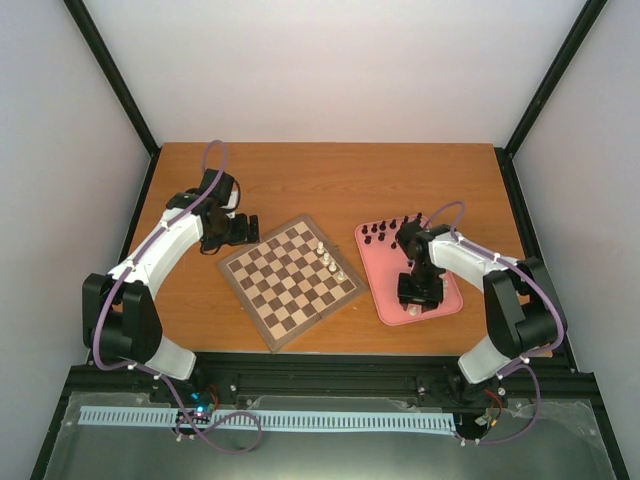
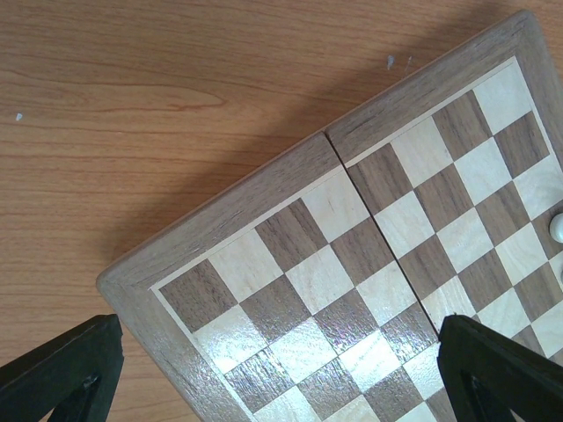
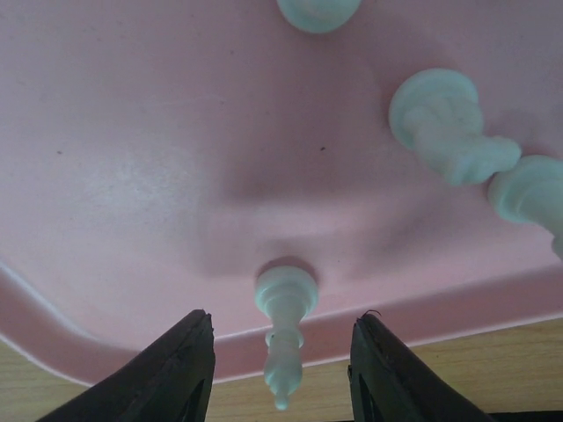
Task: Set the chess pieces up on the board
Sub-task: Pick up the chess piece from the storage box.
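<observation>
The worktop (image 1: pixel 330 180) was an orange-brown wood-grain slab, closed in on three sides by plain white walls (image 1: pixel 330 70) with black frame posts (image 1: pixel 110 70) at the corners. One board (image 1: pixel 290 285), checkered dark brown and light tan with a brown border, lay near the middle of it, turned at an angle. One pink tray (image 1: pixel 385 275) lay just beside the board on the right. Four white pieces (image 1: pixel 330 262) stood in a row along the board's right edge. A cluster of black pieces (image 1: pixel 385 232) stood at the tray's far end, too small to count surely. Of the two arms, the left hand (image 1: pixel 240 230) hung over the board's left corner with its fingers (image 2: pixel 62 374) spread wide and nothing between them. The right hand (image 1: pixel 418 300) was low over the tray's near end. Its wrist view showed four white pieces on the pink floor: one slim pointed piece (image 3: pixel 283 338) upright by the near rim and three others (image 3: pixel 449 127) further in. The right hand's fingers (image 3: pixel 176 374) stood half spread on either side of the slim piece, with a gap on each side and no contact.
</observation>
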Action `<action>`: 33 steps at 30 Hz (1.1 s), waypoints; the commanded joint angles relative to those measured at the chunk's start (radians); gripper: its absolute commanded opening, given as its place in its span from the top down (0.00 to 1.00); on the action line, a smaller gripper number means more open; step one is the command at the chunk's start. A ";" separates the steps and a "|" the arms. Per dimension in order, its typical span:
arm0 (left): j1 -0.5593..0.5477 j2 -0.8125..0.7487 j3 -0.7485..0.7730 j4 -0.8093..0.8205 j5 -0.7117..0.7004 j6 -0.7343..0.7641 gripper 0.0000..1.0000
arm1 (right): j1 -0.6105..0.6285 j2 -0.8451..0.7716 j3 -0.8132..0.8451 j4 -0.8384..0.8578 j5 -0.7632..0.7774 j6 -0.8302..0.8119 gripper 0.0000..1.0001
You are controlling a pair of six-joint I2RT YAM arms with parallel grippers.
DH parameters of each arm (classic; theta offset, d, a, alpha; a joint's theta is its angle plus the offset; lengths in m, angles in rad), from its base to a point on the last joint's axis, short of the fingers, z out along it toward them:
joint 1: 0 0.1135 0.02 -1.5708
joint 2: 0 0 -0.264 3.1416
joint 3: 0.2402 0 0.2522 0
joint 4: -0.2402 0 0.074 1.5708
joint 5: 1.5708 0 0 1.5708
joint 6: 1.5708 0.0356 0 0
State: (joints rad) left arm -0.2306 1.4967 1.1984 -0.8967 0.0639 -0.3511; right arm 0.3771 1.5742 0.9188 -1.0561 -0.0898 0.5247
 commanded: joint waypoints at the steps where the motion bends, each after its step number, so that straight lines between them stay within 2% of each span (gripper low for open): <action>1: -0.003 -0.016 0.004 0.007 0.001 0.009 0.00 | 0.002 0.028 -0.016 0.030 0.027 0.014 0.57; 10: -0.004 -0.002 0.007 0.005 -0.007 0.011 0.00 | 0.002 0.056 -0.005 0.040 0.038 0.001 0.66; 23: -0.004 0.008 0.007 0.007 -0.011 0.011 0.00 | 0.002 0.017 -0.011 0.012 0.045 0.007 0.96; 25: -0.004 0.009 0.008 0.007 -0.012 0.011 0.00 | 0.004 0.002 -0.001 -0.001 0.049 0.007 0.97; 28: -0.004 0.005 0.011 0.006 -0.012 0.010 0.00 | 0.013 -0.014 0.060 -0.045 0.058 0.005 0.97; 33: -0.004 -0.013 0.017 0.004 -0.020 0.010 0.00 | 0.041 0.039 0.280 -0.131 0.052 -0.022 0.97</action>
State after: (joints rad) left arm -0.2310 1.5005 1.1984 -0.8970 0.0544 -0.3511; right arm 0.3962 1.5967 1.0386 -1.1240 -0.0433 0.5198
